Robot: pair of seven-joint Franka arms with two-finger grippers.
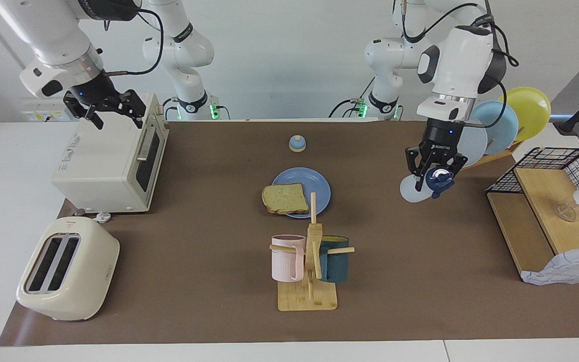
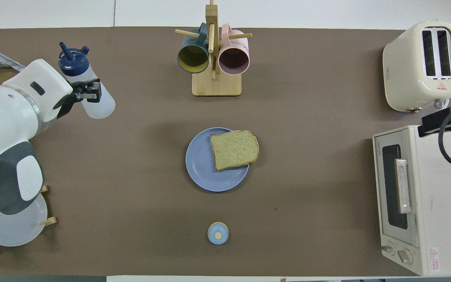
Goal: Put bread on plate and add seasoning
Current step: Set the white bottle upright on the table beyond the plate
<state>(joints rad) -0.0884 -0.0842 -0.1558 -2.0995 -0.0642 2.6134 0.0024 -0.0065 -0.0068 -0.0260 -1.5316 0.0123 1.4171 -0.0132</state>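
Note:
The bread point(image 1: 284, 197) point(image 2: 234, 149) lies on the blue plate point(image 1: 315, 187) point(image 2: 202, 168) at mid-table, its edge overhanging the rim toward the right arm's end. My left gripper point(image 1: 433, 179) point(image 2: 88, 93) is shut on the seasoning point(image 1: 410, 190) point(image 2: 97, 105), a translucent bottle with a navy cap. It holds the bottle tipped on its side in the air, over the brown mat between the plate and the wooden shelf. My right gripper point(image 1: 106, 108) point(image 2: 437, 121) waits open above the toaster oven point(image 1: 108, 161), holding nothing.
A blue-domed bell point(image 1: 297, 144) point(image 2: 218, 233) sits nearer the robots than the plate. The mug tree point(image 1: 309, 261) point(image 2: 213, 51) stands farther out. A toaster point(image 1: 68, 269) is beside the oven. A plate rack point(image 1: 500, 125) and wire-sided shelf point(image 1: 546, 211) occupy the left arm's end.

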